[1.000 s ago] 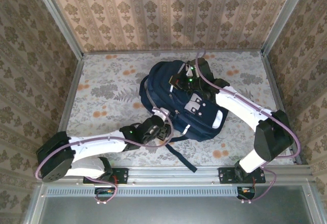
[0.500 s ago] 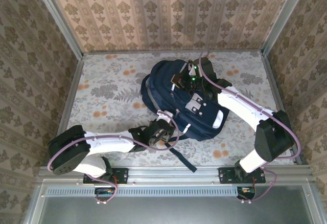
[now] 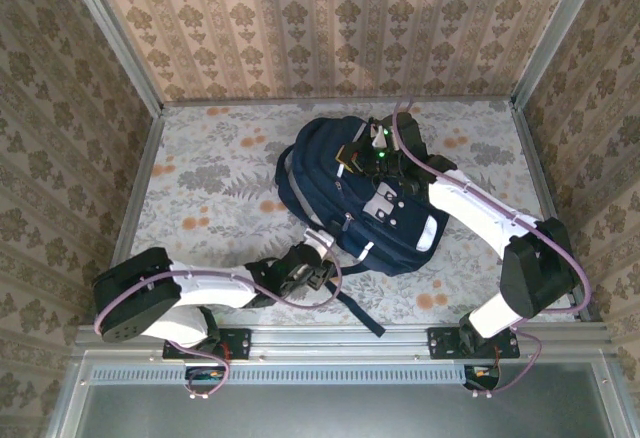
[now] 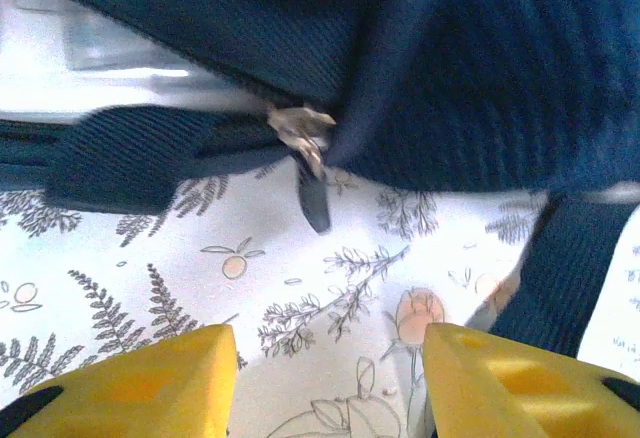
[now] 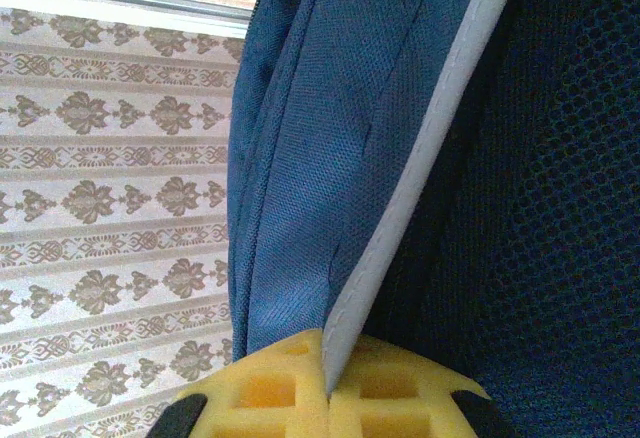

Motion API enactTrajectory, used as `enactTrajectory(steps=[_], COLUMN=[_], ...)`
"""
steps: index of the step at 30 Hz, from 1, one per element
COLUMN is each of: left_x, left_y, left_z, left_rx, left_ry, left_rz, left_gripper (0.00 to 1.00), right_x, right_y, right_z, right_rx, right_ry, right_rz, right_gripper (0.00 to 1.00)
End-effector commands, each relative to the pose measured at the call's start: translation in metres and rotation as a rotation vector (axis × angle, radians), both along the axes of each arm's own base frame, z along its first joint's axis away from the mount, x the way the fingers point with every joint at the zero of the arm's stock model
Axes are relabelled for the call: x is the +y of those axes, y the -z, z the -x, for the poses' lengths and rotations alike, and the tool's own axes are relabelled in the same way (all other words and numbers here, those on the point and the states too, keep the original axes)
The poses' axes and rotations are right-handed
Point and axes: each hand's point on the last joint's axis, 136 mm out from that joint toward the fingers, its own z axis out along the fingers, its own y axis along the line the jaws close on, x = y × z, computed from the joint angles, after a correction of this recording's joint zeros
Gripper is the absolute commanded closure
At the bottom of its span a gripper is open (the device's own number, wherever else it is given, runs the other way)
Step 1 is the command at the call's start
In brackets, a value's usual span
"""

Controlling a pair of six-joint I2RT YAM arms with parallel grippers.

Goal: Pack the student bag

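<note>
Now right hand [image 5: 327,383] pinches student bag [image 3: 320,163] edge; left hand [image 4: 325,378] open.

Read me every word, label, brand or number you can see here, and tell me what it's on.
No text can be read.
The student bag: no brand or label legible; its grey-white patch shows no lettering.
The table cover: flower and fern print only, no words.
A few tiny dark marks at the right edge of the left wrist view: too blurred to read.
</note>
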Motion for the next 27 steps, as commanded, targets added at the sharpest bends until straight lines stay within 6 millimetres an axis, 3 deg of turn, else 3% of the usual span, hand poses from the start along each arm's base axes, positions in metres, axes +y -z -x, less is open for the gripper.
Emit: enactTrajectory(steps=[1,6,15,27], left_x=[-0.019,-0.025,-0.029,-0.031], left_y=[-0.012,-0.004,0.006,-0.007], left_z=[0.005,-0.003,-0.023,-0.043], left_rx=[-0.136,-0.200,-0.195,-0.189], left_ry=[0.123,0.126,0.054,0.024], left_rz=[0.050,0.020,0.020,0.077], left_gripper=[0.44,0.43,0.51,0.58], right_x=[-0.007,-0.005,-0.004,0.002], right_y=[-0.035,-0.035,-0.036,-0.030], right_z=[-0.002,-0.002,0.000,0.001], right_rx=[-0.091,-0.086,-0.085,-0.069], right_ry=[0.017,0.015,0.011,-0.012], right_rz=[-0.062,-0.078,-0.092,-0.099], right_gripper=[1.00,1.00,1.00,1.00])
